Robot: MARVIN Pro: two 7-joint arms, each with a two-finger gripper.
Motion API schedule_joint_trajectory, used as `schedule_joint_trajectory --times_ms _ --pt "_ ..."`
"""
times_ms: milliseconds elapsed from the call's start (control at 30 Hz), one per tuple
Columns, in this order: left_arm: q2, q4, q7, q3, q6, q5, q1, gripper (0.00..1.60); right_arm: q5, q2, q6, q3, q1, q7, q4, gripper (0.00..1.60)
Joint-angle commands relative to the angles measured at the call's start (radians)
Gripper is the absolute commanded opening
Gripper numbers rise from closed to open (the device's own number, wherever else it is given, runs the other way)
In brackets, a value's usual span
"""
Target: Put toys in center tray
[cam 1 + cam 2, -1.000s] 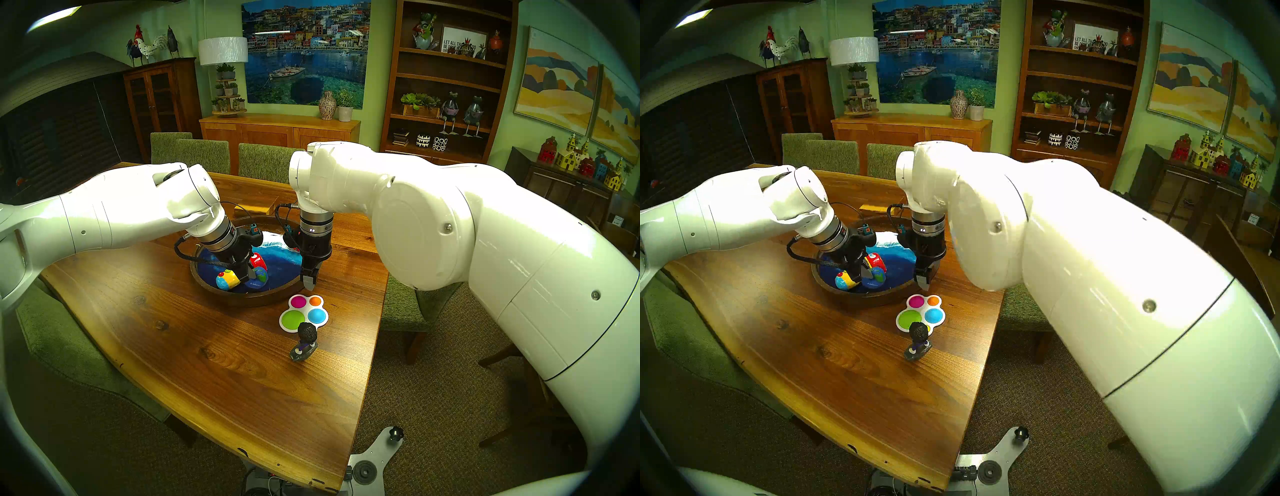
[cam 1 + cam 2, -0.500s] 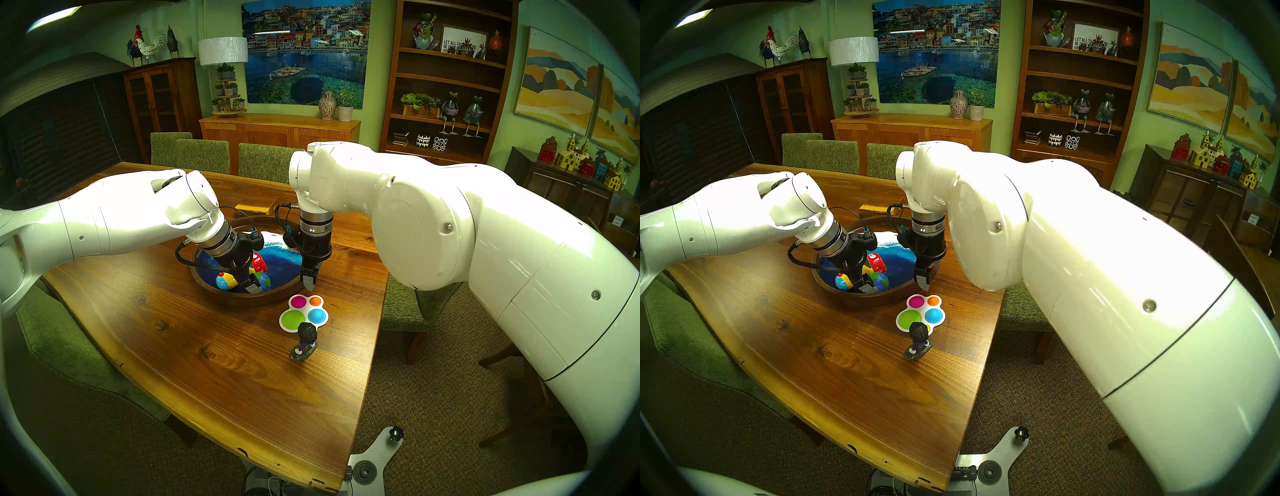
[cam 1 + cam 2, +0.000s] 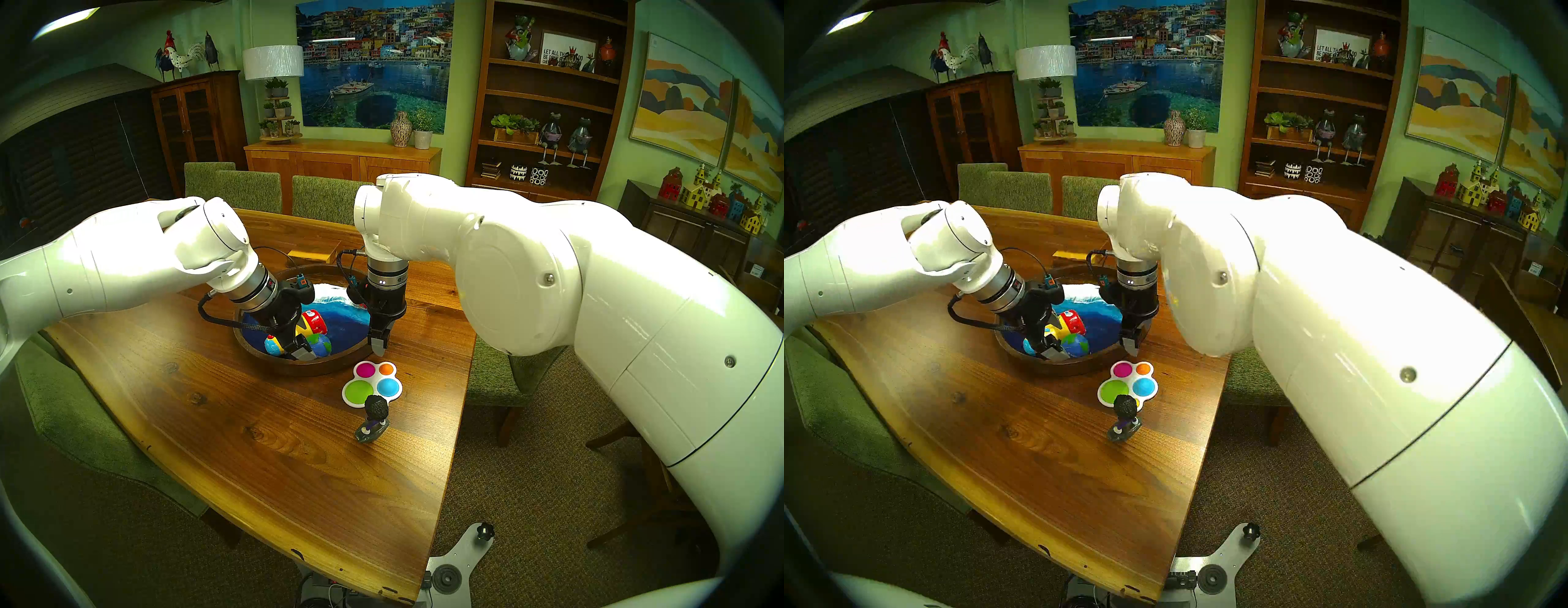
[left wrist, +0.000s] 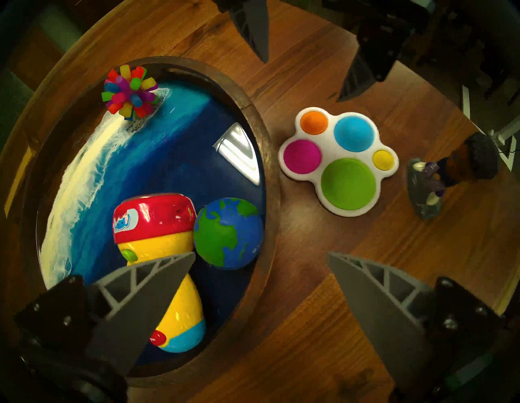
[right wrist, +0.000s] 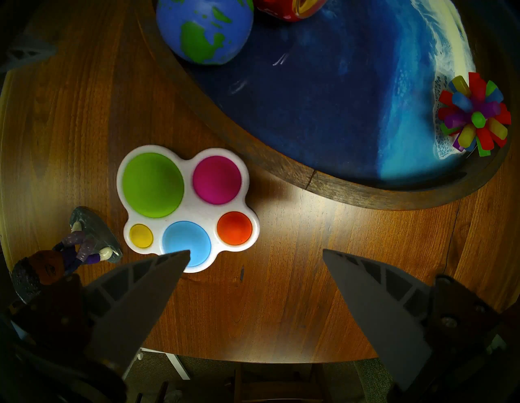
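Note:
The round wood-rimmed tray (image 3: 305, 367) with a blue wave surface holds the yellow flashlight with a red head (image 4: 157, 239), the globe ball (image 4: 228, 236) and the spiky rainbow ball (image 4: 129, 91). My left gripper (image 3: 303, 351) is open and empty just above the tray's near rim, one finger over the flashlight's handle. The white popper (image 3: 373, 382) lies on the table in front of the tray. The dark-haired purple figurine (image 3: 373, 418) stands just in front of the popper. My right gripper (image 3: 379, 344) is open and empty, above the table beside the tray's rim (image 5: 337, 185), close to the popper (image 5: 185, 208).
A small wooden block (image 3: 309, 254) lies behind the tray. Green chairs (image 3: 254, 191) stand around the wooden table (image 3: 254, 446). The table's right edge runs close to the popper and the figurine (image 5: 64, 259).
My left arm has moved only a little and its gripper has opened. The right arm has not moved.

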Motion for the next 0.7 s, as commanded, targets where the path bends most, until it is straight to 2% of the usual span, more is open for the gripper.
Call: schedule_joint_trajectory --times_ms 0,33,200,267,333,367,400,667 --pt "0.124 -0.072 -0.059 0.009 0.029 0.048 -0.100 1.60 0.001 0.002 0.000 0.001 0.038 0.002 0.020 1.60" --pt "0.123 -0.068 -0.067 0.017 0.035 0.054 -0.105 1.60 0.001 0.002 0.000 0.001 0.037 0.002 0.020 1.60" --pt "0.202 -0.106 -0.120 0.038 0.040 0.091 -0.128 1.60 0.001 0.002 0.000 0.002 0.037 0.002 0.020 1.60" --pt "0.199 -0.093 -0.137 0.049 0.043 0.106 -0.140 1.60 0.000 0.002 0.000 0.002 0.037 0.002 0.020 1.60" --pt "0.246 -0.123 -0.152 0.048 0.034 0.122 -0.149 1.60 0.000 0.002 0.000 0.002 0.037 0.002 0.020 1.60" --pt "0.244 -0.120 -0.164 0.056 0.033 0.131 -0.156 1.60 0.000 0.002 0.000 0.002 0.037 0.002 0.020 1.60" --pt "0.269 -0.139 -0.169 0.053 0.026 0.140 -0.160 1.60 0.000 0.002 0.000 0.002 0.037 0.002 0.020 1.60" --pt "0.355 -0.203 -0.227 0.050 -0.011 0.192 -0.182 1.60 -0.001 0.002 0.000 0.003 0.039 0.003 0.020 1.60"
